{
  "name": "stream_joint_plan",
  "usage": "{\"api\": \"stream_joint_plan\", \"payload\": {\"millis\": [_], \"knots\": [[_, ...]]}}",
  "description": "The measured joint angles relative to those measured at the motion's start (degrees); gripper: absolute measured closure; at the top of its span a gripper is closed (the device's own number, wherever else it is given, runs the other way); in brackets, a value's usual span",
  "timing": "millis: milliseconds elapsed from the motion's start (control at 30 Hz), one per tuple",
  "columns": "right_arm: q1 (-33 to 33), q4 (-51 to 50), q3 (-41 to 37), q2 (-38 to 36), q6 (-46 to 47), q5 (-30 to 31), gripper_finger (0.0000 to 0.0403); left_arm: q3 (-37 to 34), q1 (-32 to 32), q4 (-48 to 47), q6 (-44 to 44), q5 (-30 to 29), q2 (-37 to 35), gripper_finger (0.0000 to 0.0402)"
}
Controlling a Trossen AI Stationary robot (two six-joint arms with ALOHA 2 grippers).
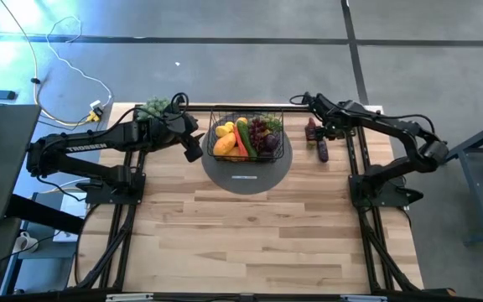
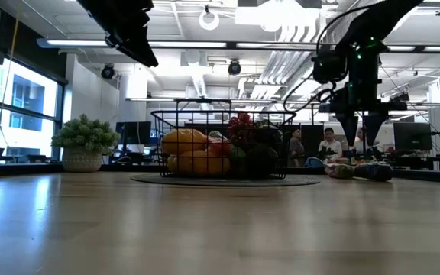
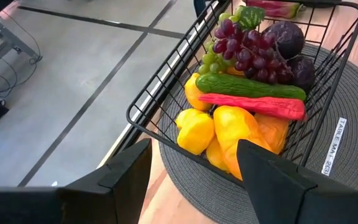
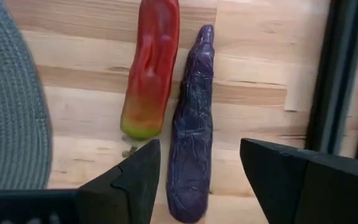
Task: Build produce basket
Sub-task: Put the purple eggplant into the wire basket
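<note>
Light wooden tabletop bears a round grey woven mat under the black wire-mesh basket of toy produce, left gripper beside it and right gripper over a long purple eggplant beside a red pepper, both with fingers part open, empty.

Open-plan office or robotics lab: exposed ceiling ducts and strip lights running overhead, people sitting at monitors at about 2 o'clock, large windows showing at 9 o'clock. Polished concrete floor surrounding a butcher-block table; cables trailing at 10 o'clock.
</note>
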Motion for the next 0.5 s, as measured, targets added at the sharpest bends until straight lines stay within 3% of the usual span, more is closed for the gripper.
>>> {"api": "stream_joint_plan", "payload": {"millis": [500], "knots": [[-1.6, 10.25, -9.88, 0.02, 2.85, -4.04, 0.0198, 0.0, 0.0, 0.0, -0.01, 0.03, 0.0, 0.0174]]}}
